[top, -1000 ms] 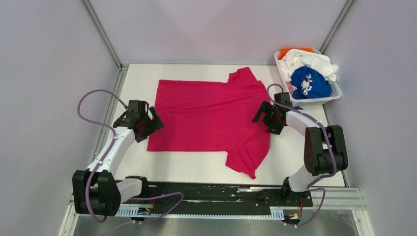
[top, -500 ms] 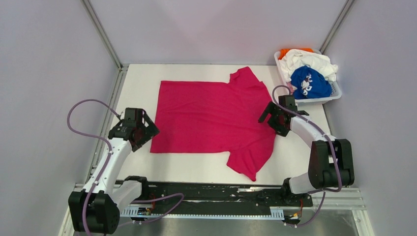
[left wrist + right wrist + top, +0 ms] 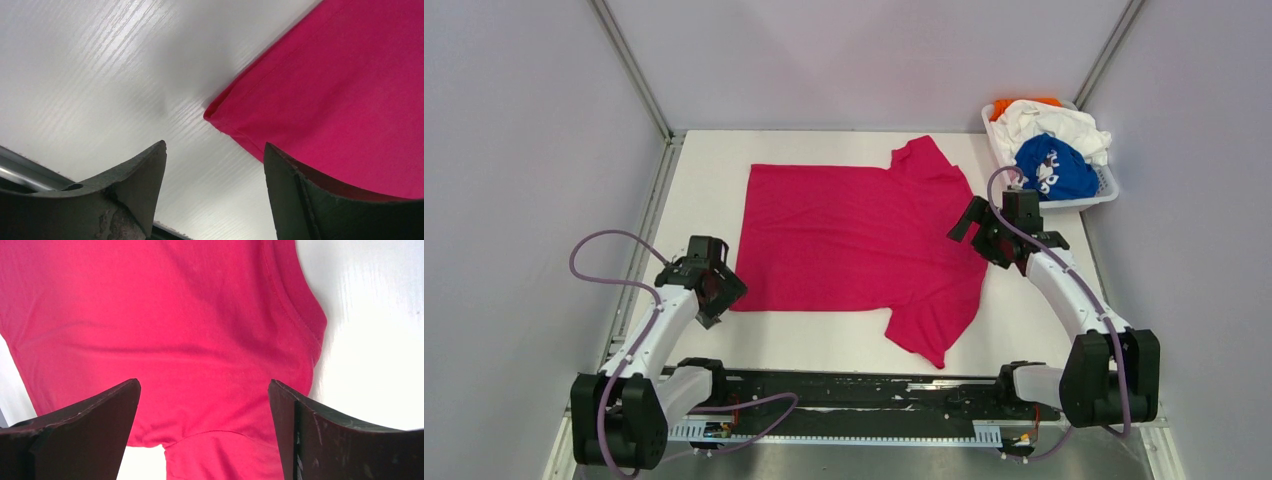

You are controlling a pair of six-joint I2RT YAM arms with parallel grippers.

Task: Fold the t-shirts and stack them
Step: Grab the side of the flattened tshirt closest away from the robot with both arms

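1. At least five t-shirts in all. One magenta-pink t-shirt (image 3: 854, 240) lies spread flat on the white tabletop (image 3: 704, 170), with one sleeve pointing far and the other near.
2. The others sit bunched in one white slotted basket (image 3: 1107, 190) at the far right corner: a blue t-shirt (image 3: 1054, 170) with white print nearest, a white t-shirt (image 3: 1059, 122) behind it, and an orange t-shirt (image 3: 1004, 105) at the far end, mostly covered, plus a bit of pink cloth.
3. There are two arms, one on each side of the pink shirt.
4. The left fingers (image 3: 130, 190) stand wide apart and hold nothing. They are low over the bare tabletop, just beside the shirt's near left corner. That corner shows in the gap ahead of them, clear of both fingers.
5. The right fingers (image 3: 85, 420) are also spread wide, with nothing gripped. They hang over the shirt's right side, with pink cloth and a stitched seam filling the gap between them. Their tips are clear of the cloth.
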